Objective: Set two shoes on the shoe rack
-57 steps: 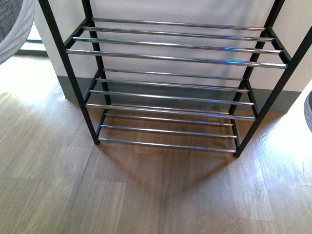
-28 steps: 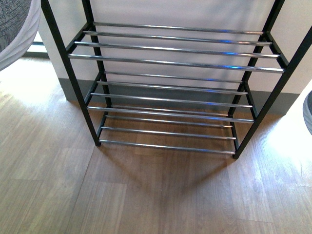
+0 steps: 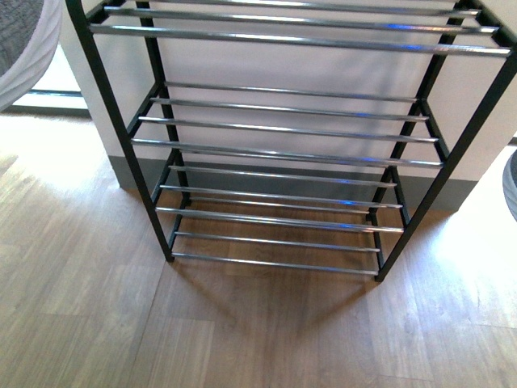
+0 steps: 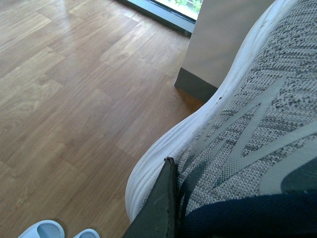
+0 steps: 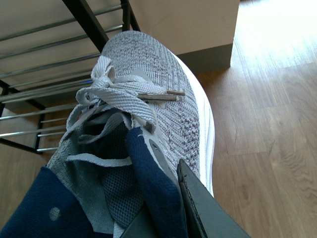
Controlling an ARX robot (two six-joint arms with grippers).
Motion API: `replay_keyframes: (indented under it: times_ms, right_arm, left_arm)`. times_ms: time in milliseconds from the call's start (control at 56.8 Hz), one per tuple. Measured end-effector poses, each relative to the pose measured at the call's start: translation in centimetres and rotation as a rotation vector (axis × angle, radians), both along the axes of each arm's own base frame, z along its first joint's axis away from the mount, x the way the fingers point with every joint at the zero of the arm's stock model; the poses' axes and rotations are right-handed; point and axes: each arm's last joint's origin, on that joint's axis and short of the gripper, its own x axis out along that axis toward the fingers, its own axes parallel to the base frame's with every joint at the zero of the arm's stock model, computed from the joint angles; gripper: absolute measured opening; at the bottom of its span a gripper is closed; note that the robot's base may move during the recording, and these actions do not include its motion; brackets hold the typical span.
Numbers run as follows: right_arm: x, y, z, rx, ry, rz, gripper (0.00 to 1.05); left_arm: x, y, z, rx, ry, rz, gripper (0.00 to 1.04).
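Observation:
The shoe rack [image 3: 279, 153] stands against the wall straight ahead, a black frame with several tiers of chrome bars, all bare. My left gripper [image 4: 181, 201] is shut on a grey knit shoe [image 4: 257, 114] with a thick white sole; one dark finger [image 4: 161, 208] presses its side by the navy collar. This shoe shows at the front view's upper left corner [image 3: 24, 48]. My right gripper [image 5: 166, 198] is shut on the other shoe [image 5: 153, 84], one finger [image 5: 203, 213] outside the navy collar, toe pointing toward the rack [image 5: 44, 59]. A sliver of it shows at the right edge [image 3: 510, 186].
Wood-plank floor [image 3: 242, 339] spreads in front of the rack. A pale wall with a grey skirting [image 3: 452, 194] runs behind it. A glazed opening [image 3: 48, 89] lies left of the wall corner. Pale slippers [image 4: 47, 230] lie on the floor below the left shoe.
In the front view the rack has slid downward and looks slightly smaller, and a higher tier has come into the top of the picture. Both shoes stay at the picture's edges.

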Motion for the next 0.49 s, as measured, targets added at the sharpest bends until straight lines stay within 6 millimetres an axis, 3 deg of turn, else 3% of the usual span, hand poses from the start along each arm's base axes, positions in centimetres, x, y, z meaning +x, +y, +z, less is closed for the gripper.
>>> replay_keyframes:
  times_ms: [493]
  right_arm:
    - [0.01,0.0,0.02,0.001,-0.001,0.0,0.01]
  left_arm:
    - [0.0,0.0,0.0,0.0,0.0,0.001,0.02]
